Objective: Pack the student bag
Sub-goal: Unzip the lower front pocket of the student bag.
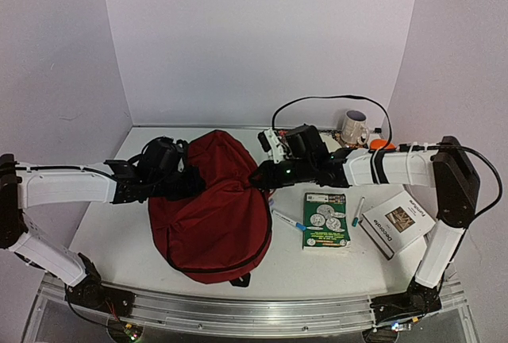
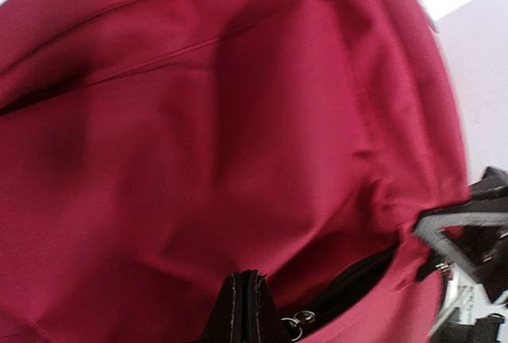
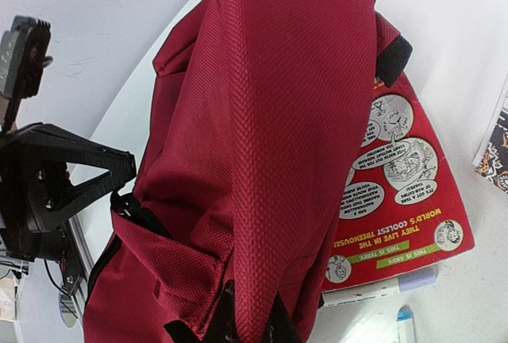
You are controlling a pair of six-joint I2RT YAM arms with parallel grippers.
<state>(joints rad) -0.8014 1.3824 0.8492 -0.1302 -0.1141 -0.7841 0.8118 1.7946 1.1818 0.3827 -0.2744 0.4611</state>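
Bag (image 1: 210,208) lies on worktop (image 1: 119,224), left of centre, between the two claws. Left claw (image 1: 189,181) sits on the bag's left side toward the back, right claw (image 1: 258,176) on its right side toward the back, each touching fabric. Pen (image 1: 287,220) is just right of the bag, between the bag and book (image 1: 326,220). Marker (image 1: 358,211) lies right of the book, between it and second book (image 1: 397,221), which is farthest right, beside the right arm. Mug (image 1: 354,127) stands at back right, behind the right arm, with a small round item (image 1: 382,144) just to its right.
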